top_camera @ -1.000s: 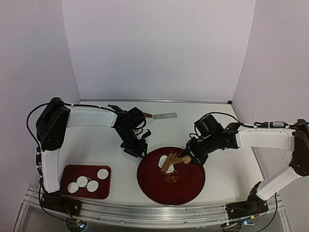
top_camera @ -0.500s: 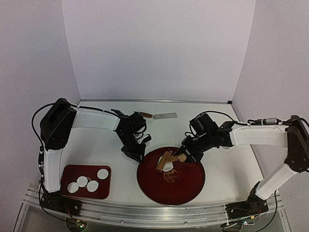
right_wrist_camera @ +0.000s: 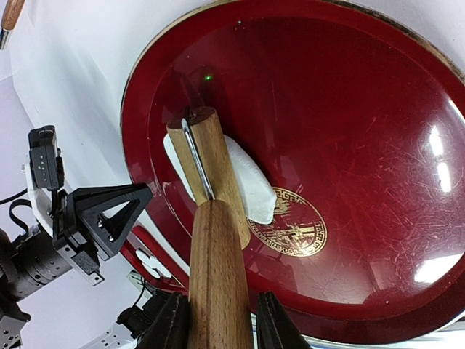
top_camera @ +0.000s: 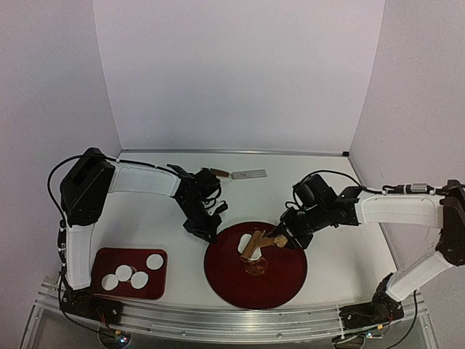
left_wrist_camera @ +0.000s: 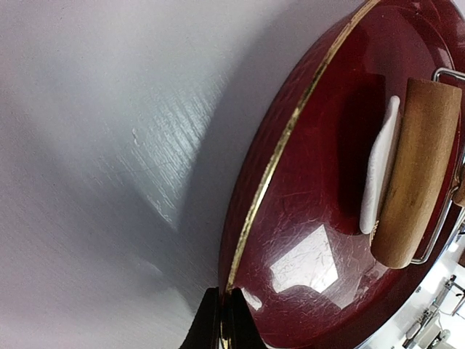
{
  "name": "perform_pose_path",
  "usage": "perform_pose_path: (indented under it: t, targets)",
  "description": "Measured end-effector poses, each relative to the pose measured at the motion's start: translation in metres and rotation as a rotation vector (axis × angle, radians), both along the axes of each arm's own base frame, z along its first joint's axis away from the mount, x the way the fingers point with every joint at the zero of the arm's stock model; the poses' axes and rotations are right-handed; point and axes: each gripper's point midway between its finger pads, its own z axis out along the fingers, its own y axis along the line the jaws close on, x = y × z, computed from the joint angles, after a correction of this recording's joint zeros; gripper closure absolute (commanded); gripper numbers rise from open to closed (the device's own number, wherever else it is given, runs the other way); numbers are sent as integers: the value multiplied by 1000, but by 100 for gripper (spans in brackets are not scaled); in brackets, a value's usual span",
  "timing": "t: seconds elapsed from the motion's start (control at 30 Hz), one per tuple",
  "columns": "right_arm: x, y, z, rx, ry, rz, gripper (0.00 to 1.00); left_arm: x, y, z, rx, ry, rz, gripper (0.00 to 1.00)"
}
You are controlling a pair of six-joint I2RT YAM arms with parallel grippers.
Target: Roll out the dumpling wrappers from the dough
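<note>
We saw a white desk (top_camera: 145, 218) boxed in by pale lilac walls: back wall (top_camera: 232, 73) at its far edge, left wall (top_camera: 43, 94), right wall (top_camera: 425, 87). An aluminium rail (top_camera: 218, 320) lined its near edge.

White table (top_camera: 145, 218), matte, inside plain white 3-sided booth (top_camera: 232, 73). Round dark-red plate (top_camera: 285, 282) approx centre-near, glossy, fine scratches, light glare. Thin gold rim (left_wrist_camera: 290, 131) all round; gold emblem (right_wrist_camera: 298, 229) approx mid-plate. Rect. red tray (top_camera: 109, 259) at near view-left, flat on table, well apart from plate. Far side, near back wall: small tool (top_camera: 240, 174) lying flat, brown handle view-left, flat metal part view-right; type unclear. Alu rail (top_camera: 218, 320) runs along near edge.
</note>
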Motion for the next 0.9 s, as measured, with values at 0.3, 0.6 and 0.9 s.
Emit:
perform_pose_path:
  t: [0.3,0.6,0.9]
  targets:
    - [-5,-5,-1,-2,2,-1,100,0,0,0,-9,-4,14,100]
    - [-12,-15,-2,-17,15,-10,100,0,1,0,-12,-8,16,100]
    - [11,16,-3,-15,9,59,100,0,1,0,-11,-7,16,100]
